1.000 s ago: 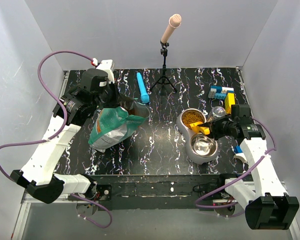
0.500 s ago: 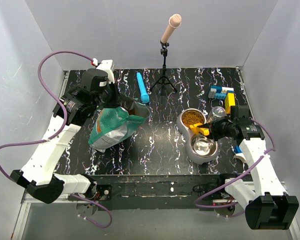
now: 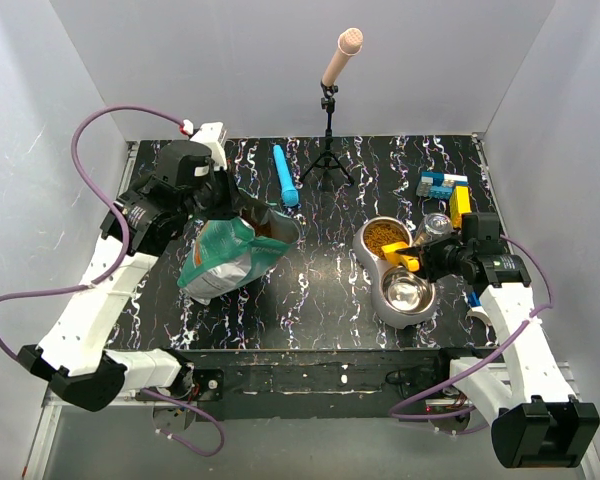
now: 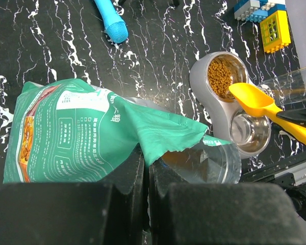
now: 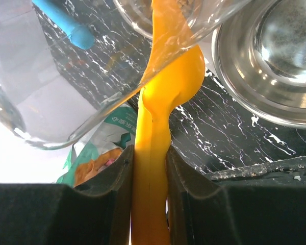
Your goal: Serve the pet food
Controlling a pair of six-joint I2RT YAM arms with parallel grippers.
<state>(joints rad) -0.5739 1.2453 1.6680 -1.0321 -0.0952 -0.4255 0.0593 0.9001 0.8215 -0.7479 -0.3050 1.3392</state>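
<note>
On the left side of the tabletop [image 3: 320, 290], the green pet food bag [image 3: 225, 257] stands tilted, its mouth open toward the middle. The left tool [image 4: 146, 168] is closed tight on the bag's upper edge, fingers pinching the film with almost no gap. Toward the right edge sits the grey feeder [image 3: 372, 262] with two steel bowls: the far one holds brown kibble [image 3: 383, 237], and the near one [image 3: 407, 293] is bare. The right tool [image 5: 149, 163] is clamped on the handle of the yellow scoop [image 3: 400, 257], whose head hangs over the feeder between the bowls and looks empty. A clear cup [image 3: 436, 226] stands just beside the feeder, and building blocks [image 3: 445, 185] lie in the far right corner.
</note>
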